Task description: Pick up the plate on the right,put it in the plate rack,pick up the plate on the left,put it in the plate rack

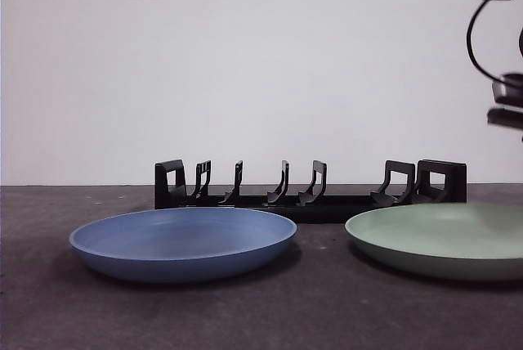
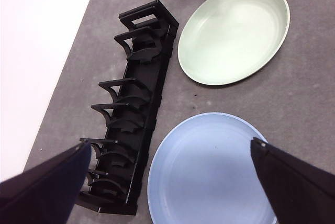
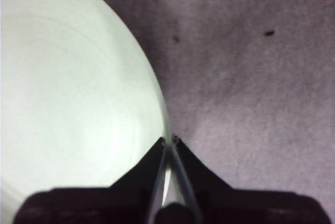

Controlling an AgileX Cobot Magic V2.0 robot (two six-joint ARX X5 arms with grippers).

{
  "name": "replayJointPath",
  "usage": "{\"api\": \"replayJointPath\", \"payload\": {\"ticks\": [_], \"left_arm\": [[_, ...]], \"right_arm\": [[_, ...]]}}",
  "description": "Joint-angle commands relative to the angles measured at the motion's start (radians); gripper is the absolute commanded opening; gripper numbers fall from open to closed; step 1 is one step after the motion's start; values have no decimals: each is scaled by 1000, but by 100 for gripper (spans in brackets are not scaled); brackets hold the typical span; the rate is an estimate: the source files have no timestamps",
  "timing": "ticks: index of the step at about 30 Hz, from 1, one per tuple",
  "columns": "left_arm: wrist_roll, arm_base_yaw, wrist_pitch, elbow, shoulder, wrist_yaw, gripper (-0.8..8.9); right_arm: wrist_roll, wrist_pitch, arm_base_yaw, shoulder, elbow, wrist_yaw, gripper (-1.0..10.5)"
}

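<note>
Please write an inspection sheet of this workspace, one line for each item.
Surface: dark grey table, a few small dark specks.
Job's things: blue plate and green plate lie flat in front of the plate rack, which holds no plate.
Clutter: nothing seen.
Grippers: right gripper shut on the green plate's rim; left gripper open, raised above the blue plate and rack.
Cables: one black cable loops at the front view's right edge.
Surroundings: white wall with two sockets.
</note>
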Motion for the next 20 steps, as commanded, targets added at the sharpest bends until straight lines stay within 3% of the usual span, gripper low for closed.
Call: {"api": "replayJointPath", "payload": {"ticks": [1, 7, 20], "left_arm": [[18, -2, 10, 2, 2, 2, 630], [51, -2, 37, 2, 2, 1, 629], [350, -8, 234, 2, 4, -24, 629]], "right_arm": [[-14, -34, 1, -36, 48, -3, -13], [-23, -169, 1, -119, 216, -55, -13], [-14, -378, 101, -179, 574, -134, -13]]}}
